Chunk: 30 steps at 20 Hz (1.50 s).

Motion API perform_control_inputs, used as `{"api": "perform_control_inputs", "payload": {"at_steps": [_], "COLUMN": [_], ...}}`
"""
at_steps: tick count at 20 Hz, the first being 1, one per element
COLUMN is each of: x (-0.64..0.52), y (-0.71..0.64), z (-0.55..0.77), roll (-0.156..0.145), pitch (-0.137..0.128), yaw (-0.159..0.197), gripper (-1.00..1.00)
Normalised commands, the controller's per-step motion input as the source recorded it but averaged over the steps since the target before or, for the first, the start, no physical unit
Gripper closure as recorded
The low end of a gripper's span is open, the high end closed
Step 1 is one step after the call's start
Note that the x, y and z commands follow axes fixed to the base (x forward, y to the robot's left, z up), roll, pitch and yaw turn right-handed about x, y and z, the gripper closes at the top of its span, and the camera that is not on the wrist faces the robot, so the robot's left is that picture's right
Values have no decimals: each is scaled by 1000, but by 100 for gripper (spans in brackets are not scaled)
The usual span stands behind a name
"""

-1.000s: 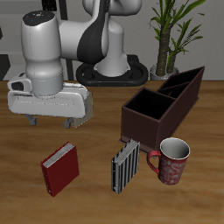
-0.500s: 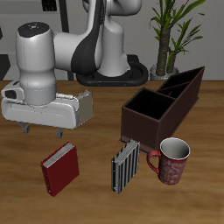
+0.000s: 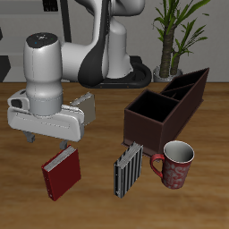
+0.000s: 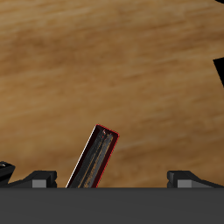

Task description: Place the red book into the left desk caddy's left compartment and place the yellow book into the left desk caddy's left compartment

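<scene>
- Exterior view, nearest the front edge of the wooden surface (image 3: 98,210): the red book (image 3: 62,173) stands on edge, pale page edge showing along one side.
- Beside it, the grey-and-black striped book (image 3: 128,170) stands on edge, with the red patterned mug (image 3: 176,165) just beside that, upright, handle toward the striped book.
- Directly above the red book's far end: the hand (image 3: 44,139) hangs clear of the cover, its two fingers spread apart and holding nothing. Both fingertips show dark below the grey body.
- Wrist view confirms: the red book (image 4: 94,158) shows between the spread fingers, untouched, on bare wood (image 4: 105,70).
- Farther back: the left desk caddy (image 3: 167,110), dark maroon-brown and open-topped, stands at an angle behind the mug.
- Its left compartment (image 3: 191,87), the wide near end, holds no book that I can see.
- Yellow book: cannot be identified in either view.
- Rearmost: potted plant (image 3: 175,31).
</scene>
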Motion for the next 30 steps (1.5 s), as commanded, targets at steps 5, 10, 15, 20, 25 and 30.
{"api": "perform_control_inputs", "payload": {"at_steps": [5,10,15,20,25,30], "x": [87,61,44,61,-18,-31], "y": [93,170,101,-109,-80,-43], "z": [-196,-313,-333,-343,-210,-41], "roll": [-2,22,11,-5,-19,-5], "pitch": [-3,22,34,50,30,12], "yaw": [-61,-49,-27,-51,20,-17], "gripper": [-100,-100,-100,-100,100,100]}}
